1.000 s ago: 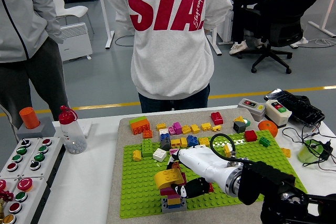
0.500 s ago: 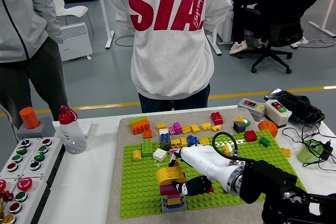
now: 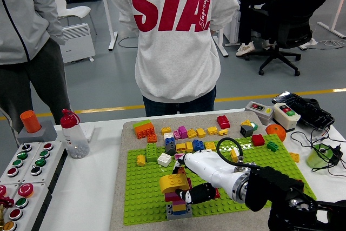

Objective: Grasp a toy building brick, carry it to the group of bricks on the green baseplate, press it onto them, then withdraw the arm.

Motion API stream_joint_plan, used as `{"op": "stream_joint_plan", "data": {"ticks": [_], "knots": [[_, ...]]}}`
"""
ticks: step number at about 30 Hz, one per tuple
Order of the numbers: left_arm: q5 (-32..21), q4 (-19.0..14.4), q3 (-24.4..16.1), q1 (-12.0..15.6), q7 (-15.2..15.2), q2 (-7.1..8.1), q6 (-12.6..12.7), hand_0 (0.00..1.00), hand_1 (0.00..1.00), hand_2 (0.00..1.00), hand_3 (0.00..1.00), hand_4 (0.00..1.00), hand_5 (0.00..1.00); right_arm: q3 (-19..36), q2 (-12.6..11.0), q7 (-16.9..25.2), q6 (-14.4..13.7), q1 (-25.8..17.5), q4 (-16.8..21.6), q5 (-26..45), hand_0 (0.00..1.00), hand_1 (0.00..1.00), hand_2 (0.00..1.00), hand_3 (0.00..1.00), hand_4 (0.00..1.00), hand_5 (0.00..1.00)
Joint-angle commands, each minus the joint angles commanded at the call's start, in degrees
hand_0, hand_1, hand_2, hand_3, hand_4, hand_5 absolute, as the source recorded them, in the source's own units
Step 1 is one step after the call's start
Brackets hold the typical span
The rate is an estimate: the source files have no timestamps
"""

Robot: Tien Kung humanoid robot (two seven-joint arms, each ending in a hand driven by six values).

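Note:
A green baseplate [image 3: 216, 198] covers the table's middle. Near its front edge stands a stack of bricks [image 3: 177, 203], grey at the bottom, then yellow, purple and dark red. On top of the stack sits a yellow curved brick [image 3: 172, 183]. My right hand [image 3: 190, 185], white with black fingers, comes in from the lower right and is shut on the yellow curved brick, holding it against the stack. My left arm does not show.
Loose bricks [image 3: 189, 139] lie in rows along the plate's far edge, an orange and green block [image 3: 144, 129] at the back left. A water bottle [image 3: 72, 134] and button boxes [image 3: 21, 171] stand left; switch boxes [image 3: 273, 114] and cables right. A person [image 3: 173, 41] stands at the far side.
My hand and the yellow brick rose slightly, then came back down onto the stack. Nothing else has moved.

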Motion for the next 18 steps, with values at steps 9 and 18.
{"op": "stream_joint_plan", "data": {"ticks": [9,18], "knots": [[0.2,0.0,-0.1,0.1,0.1,-0.03,0.0,0.651,0.688,0.673,0.573,0.281,0.998,-0.2,0.3,-0.1,-0.3,-0.1,0.0,-0.6,0.916,0.781,0.84,0.635,0.526,0.279],[0.2,0.0,0.0,0.1,0.0,-0.01,0.0,0.651,0.688,0.673,0.573,0.281,0.998,-0.2,0.3,-0.3,-0.5,-0.1,0.0,-0.9,0.916,0.781,0.842,0.636,0.528,0.282]]}}
